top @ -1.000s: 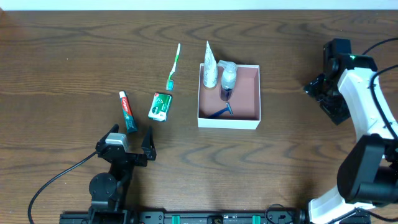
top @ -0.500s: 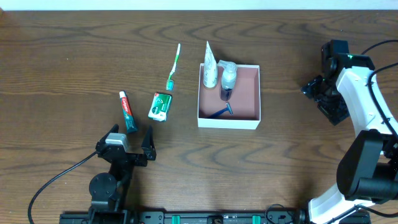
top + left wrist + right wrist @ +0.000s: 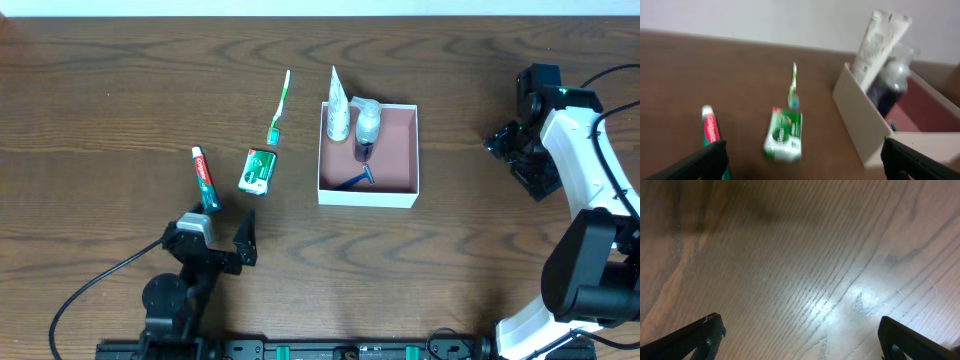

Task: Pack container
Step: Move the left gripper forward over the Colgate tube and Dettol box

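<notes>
The container (image 3: 367, 197), a square white box with a reddish-brown inside, sits right of centre. It holds a white tube (image 3: 338, 105), a clear bottle (image 3: 367, 124) and a blue razor (image 3: 358, 180). Left of it on the table lie a toothbrush (image 3: 279, 104), a green-and-white packet (image 3: 258, 171) and a toothpaste tube (image 3: 206, 179). My left gripper (image 3: 211, 239) stands open near the front edge, below the toothpaste. In its wrist view the packet (image 3: 785, 134) lies ahead of the open left gripper (image 3: 804, 160), with the container (image 3: 860, 120) to the right. My right gripper (image 3: 518, 160) hangs open over bare wood, right of the container.
The dark wooden table (image 3: 120, 100) carries nothing else. The right wrist view shows only wood grain (image 3: 805, 255) beneath the open right gripper (image 3: 800, 330). A black cable (image 3: 90, 290) runs from the left gripper's wrist toward the front edge.
My left gripper has shifted slightly right and turned a little toward the container. The right arm has barely moved.
</notes>
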You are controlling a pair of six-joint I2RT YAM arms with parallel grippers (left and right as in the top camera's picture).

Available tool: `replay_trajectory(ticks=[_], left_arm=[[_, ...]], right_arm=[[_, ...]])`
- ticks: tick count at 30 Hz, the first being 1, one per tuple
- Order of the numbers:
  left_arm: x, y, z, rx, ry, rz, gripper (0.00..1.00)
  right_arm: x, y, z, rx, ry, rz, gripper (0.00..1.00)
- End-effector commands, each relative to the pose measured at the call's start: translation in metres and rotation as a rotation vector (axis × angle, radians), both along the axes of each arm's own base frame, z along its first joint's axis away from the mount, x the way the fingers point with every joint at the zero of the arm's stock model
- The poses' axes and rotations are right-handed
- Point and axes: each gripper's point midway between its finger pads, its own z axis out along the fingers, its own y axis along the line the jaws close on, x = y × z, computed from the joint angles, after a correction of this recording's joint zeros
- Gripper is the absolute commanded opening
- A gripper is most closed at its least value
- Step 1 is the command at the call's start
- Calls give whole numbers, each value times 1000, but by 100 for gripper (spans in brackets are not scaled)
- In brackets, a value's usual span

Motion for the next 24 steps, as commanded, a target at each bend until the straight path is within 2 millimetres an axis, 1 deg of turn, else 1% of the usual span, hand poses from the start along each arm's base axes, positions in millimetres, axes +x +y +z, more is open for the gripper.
replay_trajectory(ticks=[1, 3, 5, 7, 9, 11, 13, 15, 16, 19, 20, 22, 24], left_arm=[[-6, -4, 41, 62, -14, -41, 98], [-10, -4, 50, 126, 67, -60, 98], [-15, -3, 55, 173, 187, -83, 98], [-19, -4, 63, 173, 293, -97, 98], [-17, -8, 77, 166, 340, -123, 98], [-9, -9, 89, 167, 344, -122, 98], [-1, -7, 94, 172, 380, -112, 98], [3, -1, 87, 180, 503, -78, 98], [3, 2, 80, 189, 588, -70, 98], [-5, 5, 51, 214, 921, -87, 98], [-5, 4, 44, 215, 1005, -94, 98], [1, 4, 24, 213, 1144, -100, 98], [12, 3, 5, 193, 1223, -79, 98]], right_arm=[[1, -4, -1, -9, 4, 0, 99], [1, -4, -1, -9, 4, 0, 99], [1, -4, -1, -9, 4, 0, 99], [1, -4, -1, -9, 4, 0, 99], [1, -4, -1, -9, 4, 0, 99], [1, -4, -1, -9, 4, 0, 99], [1, -4, -1, -9, 4, 0, 99], [1, -4, -1, -9, 4, 0, 99], [1, -4, -1, -9, 4, 0, 99], [1, -4, -1, -9, 4, 0, 99], [1, -4, 0, -9, 3, 0, 99], [1, -4, -1, -9, 4, 0, 99], [1, -4, -1, -9, 4, 0, 99]])
